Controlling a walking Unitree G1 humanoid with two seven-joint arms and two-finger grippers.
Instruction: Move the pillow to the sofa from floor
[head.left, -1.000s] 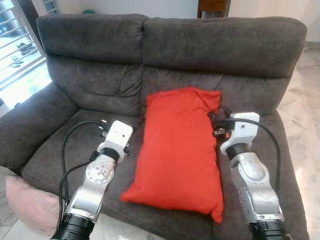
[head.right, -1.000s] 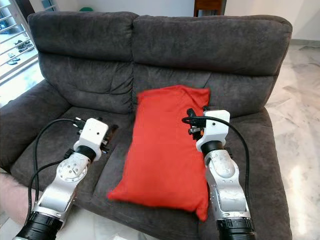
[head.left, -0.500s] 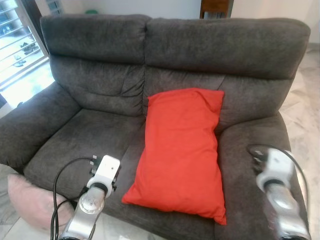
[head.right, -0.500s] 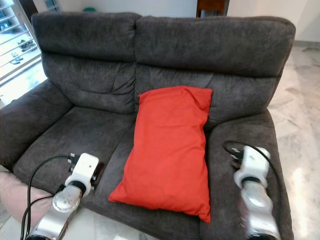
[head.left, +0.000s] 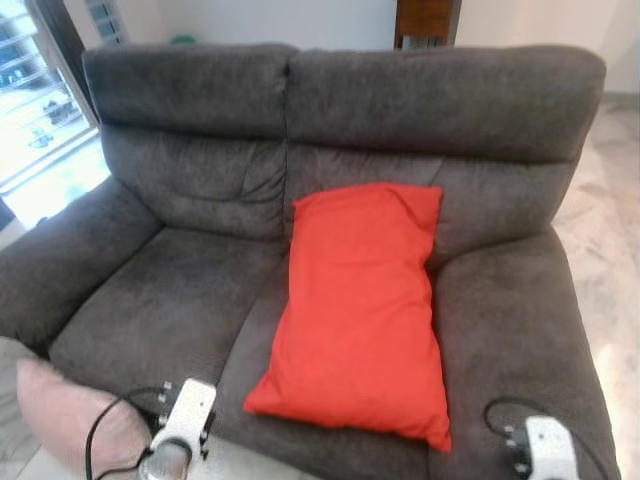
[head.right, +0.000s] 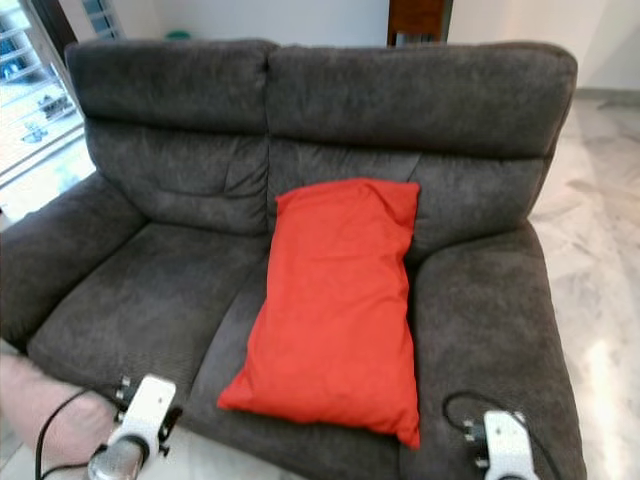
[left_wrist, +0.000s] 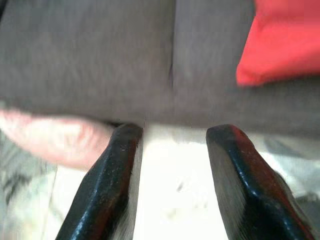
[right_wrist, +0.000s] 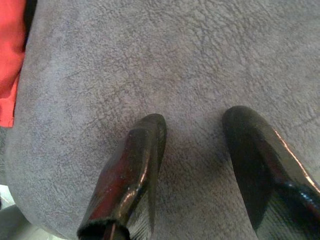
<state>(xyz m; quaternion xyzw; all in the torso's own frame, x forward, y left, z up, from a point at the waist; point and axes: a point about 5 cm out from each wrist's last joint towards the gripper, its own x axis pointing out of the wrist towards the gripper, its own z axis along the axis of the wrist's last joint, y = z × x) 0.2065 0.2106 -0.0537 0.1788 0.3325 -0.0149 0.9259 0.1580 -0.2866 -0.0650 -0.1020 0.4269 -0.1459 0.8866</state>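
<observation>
A red pillow (head.left: 362, 304) lies lengthwise on the dark grey sofa (head.left: 190, 290), its top against the backrest and its lower end at the seat's front edge. A pink pillow (head.left: 60, 415) rests on the floor by the sofa's left front corner. My left gripper (left_wrist: 172, 137) is open and empty, low at the seat's front edge, with the pink pillow (left_wrist: 55, 140) and a red pillow corner (left_wrist: 285, 40) ahead. My right gripper (right_wrist: 195, 130) is open and empty over the sofa's right armrest. Both wrists (head.left: 190, 410) (head.left: 545, 450) show at the bottom of the head views.
Pale marble floor (head.left: 610, 200) runs to the right of the sofa. A bright window with bars (head.left: 40, 100) stands at the far left. A wooden piece of furniture (head.left: 425, 20) shows behind the backrest.
Both arms have drawn back and down from beside the red pillow to the sofa's front edge. The red pillow stays on the sofa, free of both grippers.
</observation>
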